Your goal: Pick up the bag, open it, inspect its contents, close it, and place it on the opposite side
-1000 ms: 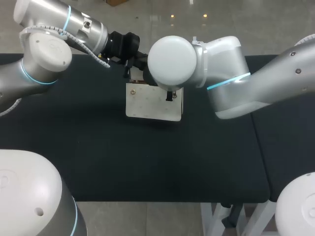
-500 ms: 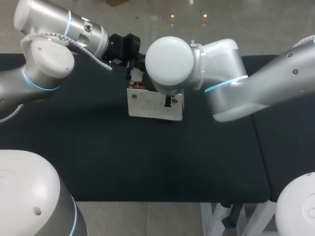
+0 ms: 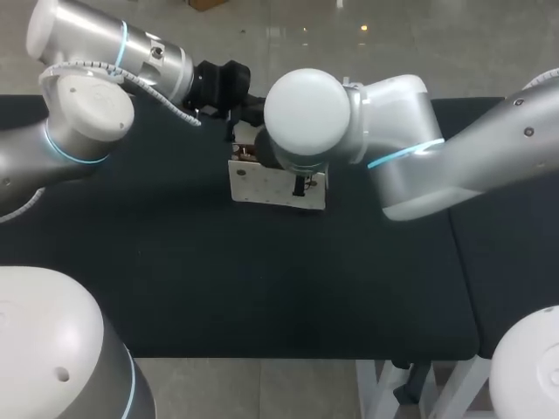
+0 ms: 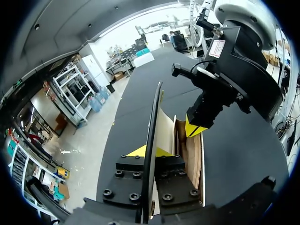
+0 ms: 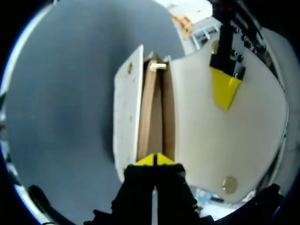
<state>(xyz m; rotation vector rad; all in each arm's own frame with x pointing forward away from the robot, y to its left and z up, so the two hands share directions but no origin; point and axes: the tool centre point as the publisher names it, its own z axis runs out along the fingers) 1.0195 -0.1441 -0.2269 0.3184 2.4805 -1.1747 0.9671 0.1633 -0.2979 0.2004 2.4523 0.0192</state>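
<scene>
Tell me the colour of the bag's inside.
Tan; the bag is cream outside. Right wrist view shows it best.

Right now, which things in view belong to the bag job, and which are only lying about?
Belong to the job:
white bag, open
flap
left gripper, shut on the flap
right gripper, shut on the bag's wall

Not of the job:
the black table under the bag
shelves, water jugs, chairs, boxes and other room things
</scene>
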